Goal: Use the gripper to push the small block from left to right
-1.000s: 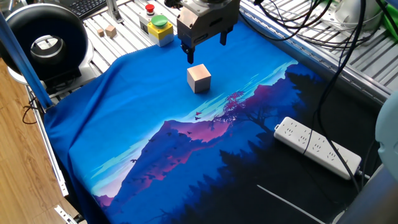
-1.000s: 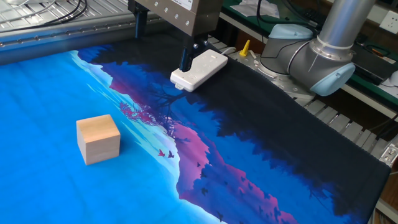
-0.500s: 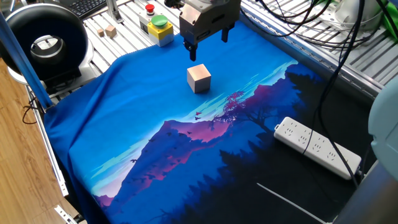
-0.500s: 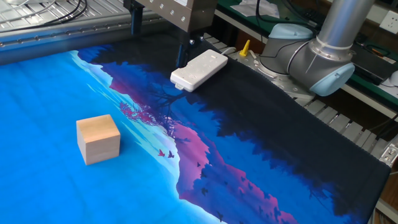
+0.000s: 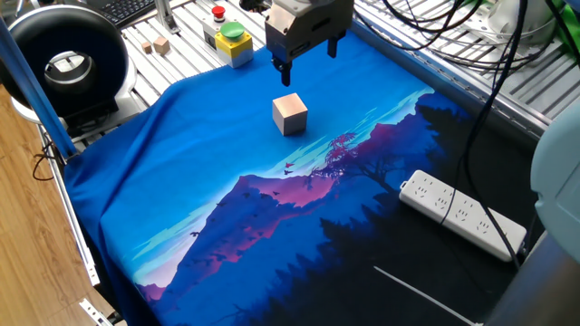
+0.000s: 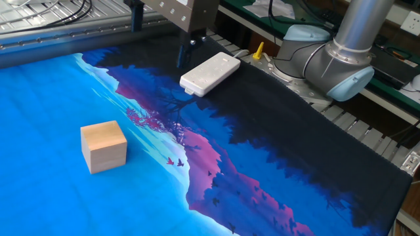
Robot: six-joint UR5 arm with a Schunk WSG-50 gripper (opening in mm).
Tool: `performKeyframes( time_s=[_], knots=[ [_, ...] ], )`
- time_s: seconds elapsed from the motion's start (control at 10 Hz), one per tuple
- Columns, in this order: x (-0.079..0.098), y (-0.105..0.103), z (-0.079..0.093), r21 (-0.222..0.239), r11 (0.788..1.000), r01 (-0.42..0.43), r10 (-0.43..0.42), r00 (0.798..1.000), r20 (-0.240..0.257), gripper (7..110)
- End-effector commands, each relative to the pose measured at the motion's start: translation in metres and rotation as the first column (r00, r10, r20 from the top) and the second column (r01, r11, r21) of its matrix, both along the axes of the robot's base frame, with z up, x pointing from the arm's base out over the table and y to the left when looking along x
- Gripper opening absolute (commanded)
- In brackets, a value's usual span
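Note:
The small block (image 5: 290, 114) is a light tan wooden cube that rests on the blue part of the printed cloth; it also shows in the other fixed view (image 6: 103, 145). The gripper (image 5: 306, 62) is a dark two-fingered claw, raised above the cloth just beyond the block and not touching it. Its fingers stand apart with nothing between them. In the other fixed view the gripper (image 6: 159, 36) hangs at the top edge, well away from the block, with only its lower part in frame.
A white power strip (image 5: 462, 213) lies on the dark end of the cloth (image 6: 210, 72). A yellow box with a green button (image 5: 231, 41) and two tiny wooden cubes (image 5: 161, 45) sit on the slatted table behind. The arm's base (image 6: 341, 59) stands at the far side.
The gripper has drifted a little away from the block, still open. The block has not moved.

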State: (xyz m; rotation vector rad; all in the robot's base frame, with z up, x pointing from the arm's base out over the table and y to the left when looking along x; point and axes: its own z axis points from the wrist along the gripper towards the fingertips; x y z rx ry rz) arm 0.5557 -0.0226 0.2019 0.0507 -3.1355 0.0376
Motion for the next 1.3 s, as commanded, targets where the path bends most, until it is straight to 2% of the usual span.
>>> performKeyframes(
  time_s=[0.0, 0.2, 0.4, 0.5, 0.7, 1.0, 1.1, 1.2],
  knots=[
    [0.011, -0.001, 0.003, 0.025, 0.997, -0.071, 0.070, 0.997, 0.044, 107],
    [0.012, -0.001, 0.002, 0.029, 0.997, -0.066, 0.065, 0.997, 0.044, 107],
    [0.020, -0.006, 0.001, 0.006, 0.997, -0.075, 0.074, 0.995, 0.070, 107],
    [0.017, -0.005, 0.000, 0.004, 1.000, -0.019, 0.019, 0.999, 0.044, 88],
    [0.018, -0.011, 0.002, -0.040, 0.999, -0.003, 0.005, 0.999, 0.036, 88],
    [0.022, -0.014, 0.002, -0.043, 0.999, -0.018, 0.020, 0.998, 0.052, 88],
    [0.022, -0.018, 0.002, -0.058, 0.998, -0.037, 0.040, 0.998, 0.050, 88],
    [0.020, -0.013, 0.002, -0.039, 0.999, -0.022, 0.024, 0.999, 0.046, 7]
  ],
)
